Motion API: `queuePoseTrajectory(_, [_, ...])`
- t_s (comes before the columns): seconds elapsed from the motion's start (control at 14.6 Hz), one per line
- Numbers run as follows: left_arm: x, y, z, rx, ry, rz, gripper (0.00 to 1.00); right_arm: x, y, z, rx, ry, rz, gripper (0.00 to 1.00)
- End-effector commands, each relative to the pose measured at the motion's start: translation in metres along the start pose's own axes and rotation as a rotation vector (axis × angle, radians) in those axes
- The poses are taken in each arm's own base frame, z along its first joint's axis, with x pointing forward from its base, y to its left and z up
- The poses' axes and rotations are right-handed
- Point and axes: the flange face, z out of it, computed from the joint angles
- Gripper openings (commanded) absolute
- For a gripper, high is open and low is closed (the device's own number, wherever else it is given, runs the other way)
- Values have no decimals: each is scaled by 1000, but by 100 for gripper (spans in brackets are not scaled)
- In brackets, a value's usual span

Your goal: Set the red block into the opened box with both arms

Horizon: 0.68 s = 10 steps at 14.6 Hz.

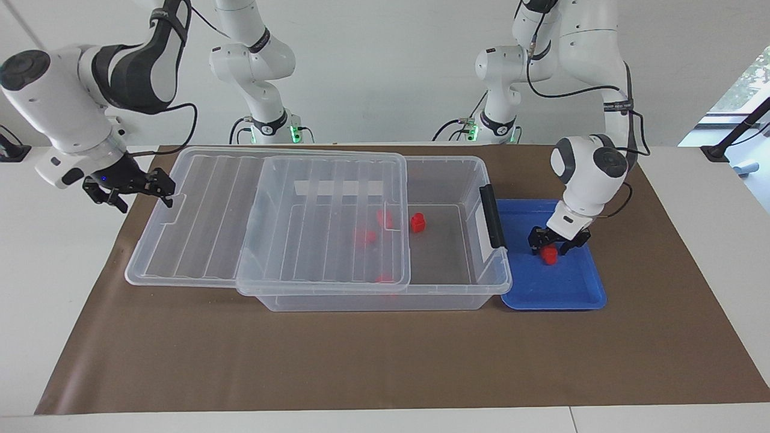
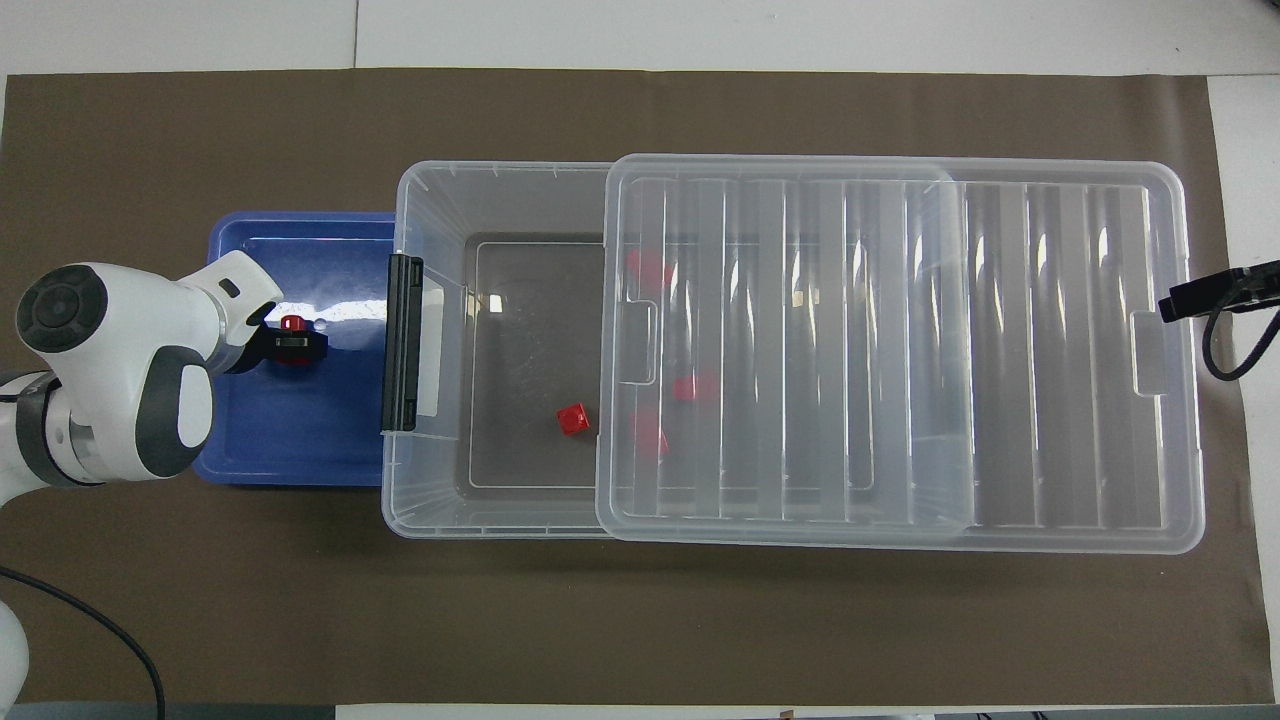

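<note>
The red block (image 1: 548, 255) lies in the blue tray (image 1: 571, 297), at 3 o'clock of the clear box (image 1: 457, 288), between the closing left gripper (image 1: 549, 248) fingers. The overhead view hides its lower half under them. The right gripper (image 1: 157, 193) hangs spread, touching nothing, at the slid-back lid (image 1: 198, 240) edge, 9 o'clock.
</note>
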Motion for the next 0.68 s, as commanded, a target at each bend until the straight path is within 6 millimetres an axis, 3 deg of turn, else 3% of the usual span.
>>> queuePoseTrajectory(0.0, [-2, 0, -5, 1, 11, -12, 0, 2, -30, -22, -4, -35, 19, 100])
queuePoseTrajectory(0.27, [-6, 5, -43, -2, 4, -12, 0, -14, -59, -30, 7, -88, 66, 100])
queuePoseTrajectory(0.41, [-7, 6, -69, -2, 13, -10, 0, -11, -79, -31, -3, -80, 76, 100])
queuePoseTrajectory(0.62, [-5, 11, -112, -4, 13, -17, 0, -14, -74, -32, -3, -87, 97, 100])
